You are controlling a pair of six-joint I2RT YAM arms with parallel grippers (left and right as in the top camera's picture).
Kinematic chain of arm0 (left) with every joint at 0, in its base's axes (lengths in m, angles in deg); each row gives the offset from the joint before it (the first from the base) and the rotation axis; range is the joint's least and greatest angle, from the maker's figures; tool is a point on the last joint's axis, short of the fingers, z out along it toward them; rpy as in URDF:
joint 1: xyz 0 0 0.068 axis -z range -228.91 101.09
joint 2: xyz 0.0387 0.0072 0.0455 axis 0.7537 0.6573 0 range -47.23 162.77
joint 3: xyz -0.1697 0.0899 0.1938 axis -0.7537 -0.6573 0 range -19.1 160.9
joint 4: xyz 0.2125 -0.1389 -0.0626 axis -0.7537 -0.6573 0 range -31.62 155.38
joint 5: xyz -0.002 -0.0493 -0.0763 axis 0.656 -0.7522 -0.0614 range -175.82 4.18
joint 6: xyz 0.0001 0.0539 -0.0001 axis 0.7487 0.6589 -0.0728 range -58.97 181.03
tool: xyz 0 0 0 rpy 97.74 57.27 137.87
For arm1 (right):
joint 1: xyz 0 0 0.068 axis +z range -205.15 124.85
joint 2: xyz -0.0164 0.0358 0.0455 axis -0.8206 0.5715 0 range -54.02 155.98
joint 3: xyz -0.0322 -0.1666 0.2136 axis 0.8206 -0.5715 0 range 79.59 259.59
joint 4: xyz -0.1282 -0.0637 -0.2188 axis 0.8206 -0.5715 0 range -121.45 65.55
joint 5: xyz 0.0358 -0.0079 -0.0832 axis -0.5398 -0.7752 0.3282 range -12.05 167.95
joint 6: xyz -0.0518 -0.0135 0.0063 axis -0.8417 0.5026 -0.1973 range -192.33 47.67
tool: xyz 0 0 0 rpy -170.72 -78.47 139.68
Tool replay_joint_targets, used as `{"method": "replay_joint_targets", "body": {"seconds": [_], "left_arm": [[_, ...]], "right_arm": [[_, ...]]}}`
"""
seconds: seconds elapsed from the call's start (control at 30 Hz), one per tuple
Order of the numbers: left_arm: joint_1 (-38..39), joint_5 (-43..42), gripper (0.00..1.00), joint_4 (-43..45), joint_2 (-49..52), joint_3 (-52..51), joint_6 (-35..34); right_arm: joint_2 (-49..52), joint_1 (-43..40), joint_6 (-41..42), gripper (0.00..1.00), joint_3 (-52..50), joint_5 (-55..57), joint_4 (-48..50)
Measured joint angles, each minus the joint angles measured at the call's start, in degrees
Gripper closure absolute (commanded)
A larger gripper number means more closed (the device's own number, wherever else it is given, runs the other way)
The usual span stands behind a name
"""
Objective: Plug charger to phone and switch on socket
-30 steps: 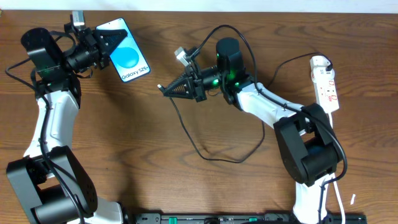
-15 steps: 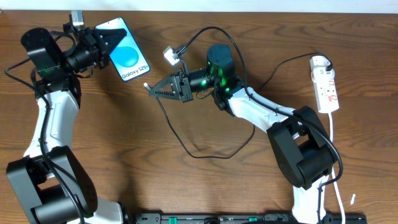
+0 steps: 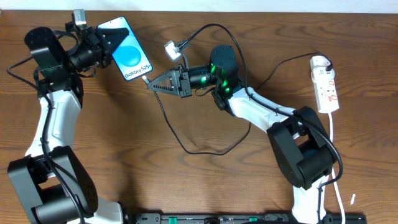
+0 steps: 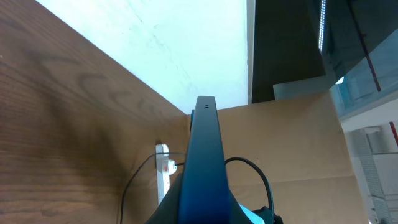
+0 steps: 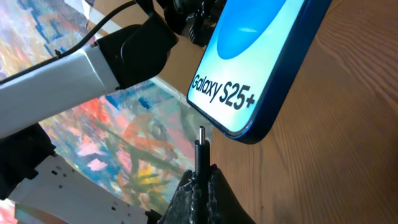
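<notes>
ROBOT LINES UP CHARGER W/ PHONE: At the table's point(image 3: 124, 155) far left, the left gripper point(image 3: 109, 41) is clamped on the side of the phone point(image 3: 129, 53). The phone's blue screen faces up and reads "Galaxy S25+". The left wrist cam sees the phone edge-on, btwn its own fingers.

The right gripper point(image 3: 151, 85) reaches across from mid-table, fingers pressed together on the charger point(image 3: 199, 153) just behind its plug point(image 5: 201, 140). The right wrist cam shows the plug standing straight out of the fingertips, aimed at the phone's bottom edge and just short of it. A thin gap shows, so it is not inserted. The rest of the black cable loops loosely over the wood on the near side of the arm.

The socket point(image 3: 326, 84), a white strip w/ red marks, lies at the far right, well apart from both grippers. Its white cord point(image 3: 334, 134) runs toward the near edge. Switch position can't be told.
</notes>
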Motion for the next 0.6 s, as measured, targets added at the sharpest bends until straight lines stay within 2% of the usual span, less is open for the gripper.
{"method": "replay_joint_targets", "body": {"seconds": [0.6], "left_arm": [[0.1,0.5,0.93,0.0,0.0,0.0,-0.2]], "right_arm": [[0.0,0.0,2.3,0.99,0.0,1.6,0.0]]}}
